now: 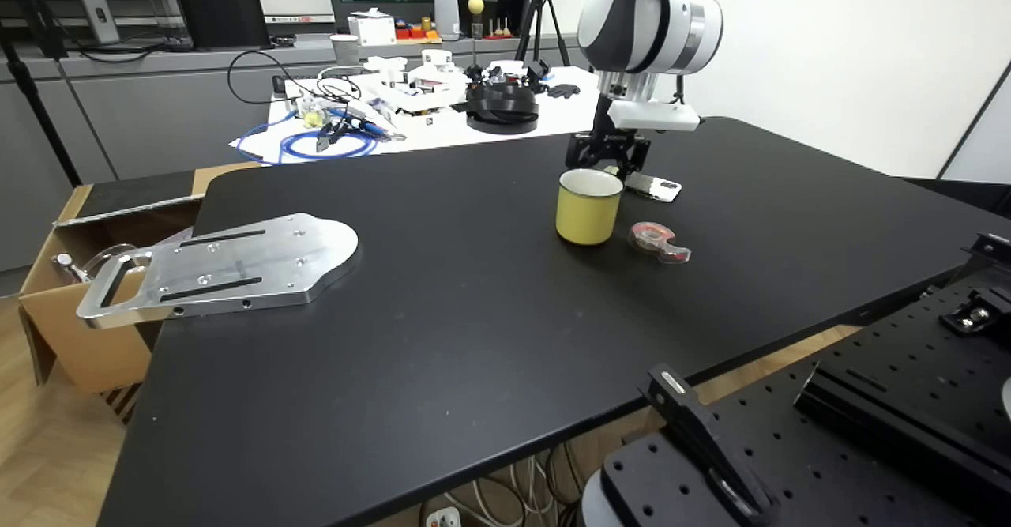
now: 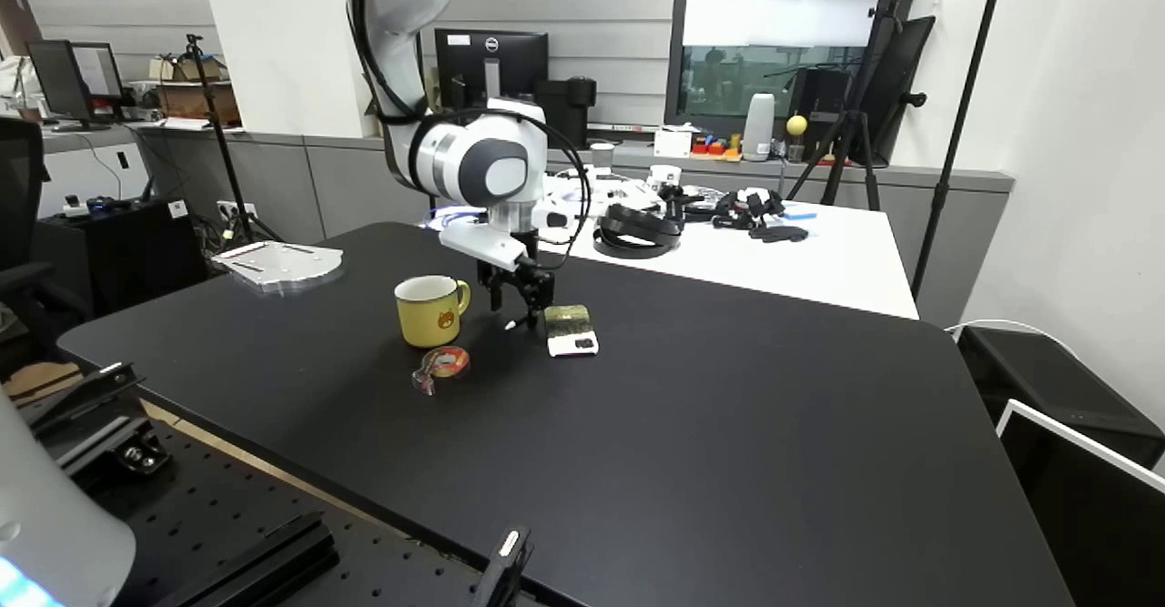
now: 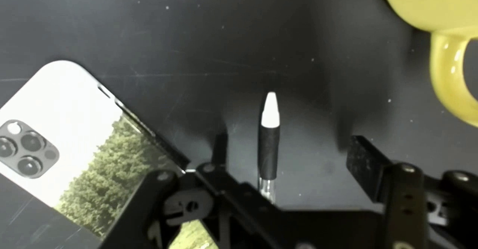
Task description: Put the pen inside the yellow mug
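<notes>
Straddling the pen (image 3: 269, 148): A robot's gripper (image 3: 286, 146) hangs low over the black tabletop (image 1: 442, 337), fingers (image 3: 364, 163) parted wide, one on each side, with nothing in their grasp; whether they touch the surface is hard to judge from these angles.
Pen: On the tabletop within that gap, white tip and dark grip showing, nearer the finger at the left of the wrist view; its rear end is hidden behind the gripper.
Yellow mug (image 1: 586, 215): Upright near the gripper in both exterior views, white inside with a dark rim, its handle (image 3: 442, 68) turned toward the gripper, a small brown bear print (image 2: 446, 319) on its side.
Phone (image 3: 86, 140): Flat on the tabletop, camera lenses up, its back white at one end and printed with green foliage; in the wrist view the pen lies between it and the mug.
Tape dispenser (image 2: 443, 364): Clear, with a reddish roll, lying just beside the mug.
Metal plate (image 1: 237, 266): Silver and slotted, well apart from the mug, its handle end jutting past the tabletop's edge above a cardboard box (image 1: 87, 353).
White table (image 2: 846, 252): Behind the black tabletop, crowded with equipment, among it a looped blue cable (image 1: 336, 156) and black ring-shaped parts (image 1: 501, 116).
</notes>
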You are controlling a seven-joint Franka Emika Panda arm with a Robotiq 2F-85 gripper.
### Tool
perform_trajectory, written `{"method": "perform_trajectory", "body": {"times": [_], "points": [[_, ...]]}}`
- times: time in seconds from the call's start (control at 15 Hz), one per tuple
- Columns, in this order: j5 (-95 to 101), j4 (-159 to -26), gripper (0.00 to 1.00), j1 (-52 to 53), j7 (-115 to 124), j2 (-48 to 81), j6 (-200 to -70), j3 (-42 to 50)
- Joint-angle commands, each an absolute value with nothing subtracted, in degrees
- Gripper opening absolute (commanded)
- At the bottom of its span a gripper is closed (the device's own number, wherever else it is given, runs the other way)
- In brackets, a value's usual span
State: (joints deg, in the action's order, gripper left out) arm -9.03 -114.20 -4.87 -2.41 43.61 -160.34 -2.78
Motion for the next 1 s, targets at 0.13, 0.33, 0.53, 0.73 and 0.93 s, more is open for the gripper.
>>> {"method": "perform_trajectory", "body": {"times": [0.13, 0.33, 0.53, 0.73, 0.93], "points": [[-8.7, -113.3, 0.38, -5.0, -1.4, 45.0, -162.1, -3.0], [-8.8, -113.0, 0.18, -4.8, -0.8, 45.0, -162.0, -2.6], [-8.7, -112.7, 0.01, -4.3, -0.1, 45.0, -161.8, -2.2], [-8.6, -112.5, 0.04, -4.0, 0.5, 44.7, -161.0, -1.7], [-8.9, -112.6, 0.04, -4.7, 0.4, 43.2, -159.9, -2.0]]}}
